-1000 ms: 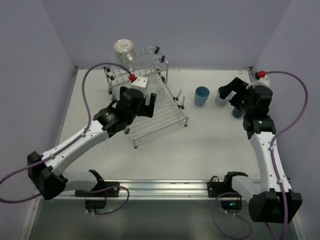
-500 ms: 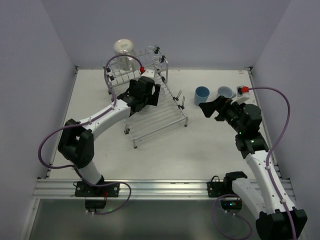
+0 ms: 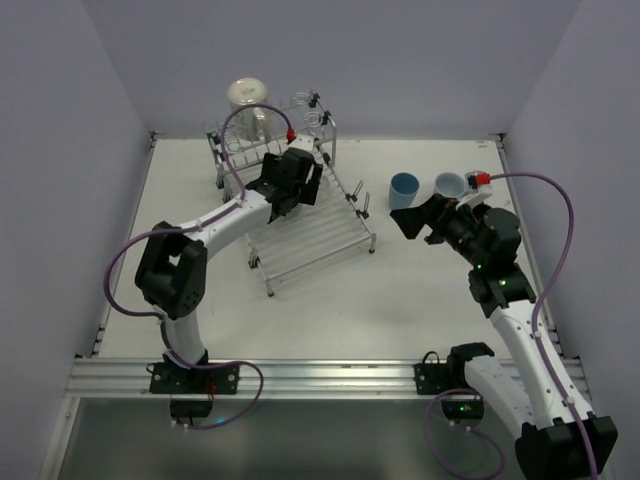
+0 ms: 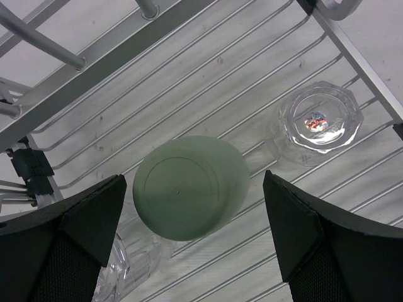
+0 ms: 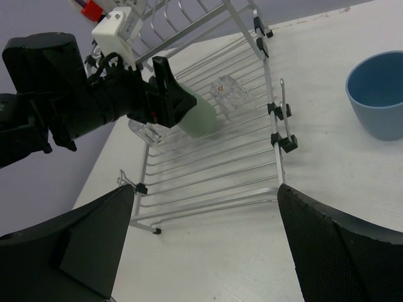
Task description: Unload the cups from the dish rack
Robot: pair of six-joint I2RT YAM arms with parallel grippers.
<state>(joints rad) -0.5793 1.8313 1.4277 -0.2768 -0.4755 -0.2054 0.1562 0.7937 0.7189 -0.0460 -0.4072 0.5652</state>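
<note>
Pale lilac walls close in a white table, with the silver wire dish rack at its far left. The left gripper hangs over the rack's sloping rods with its jaws spread wide. The upturned pale green tumbler sits squarely between them, and a sliver of rod shows on each side, so the fingers grip nothing. Just outside the right-hand finger stands an upturned clear glass; a small reddish patch in its base is too blurred to read. Beside the left-hand finger lies a second clear glass, half hidden by that finger and cut off by the frame edge. The right gripper is also spread wide and empty, above the table off the rack's near corner. The light blue tumbler is ahead of its right-hand finger, cropped by the frame. From above, a pale grey mug stands just beside that tumbler. A large pale vessel by the back rail is hard to make out.
</note>
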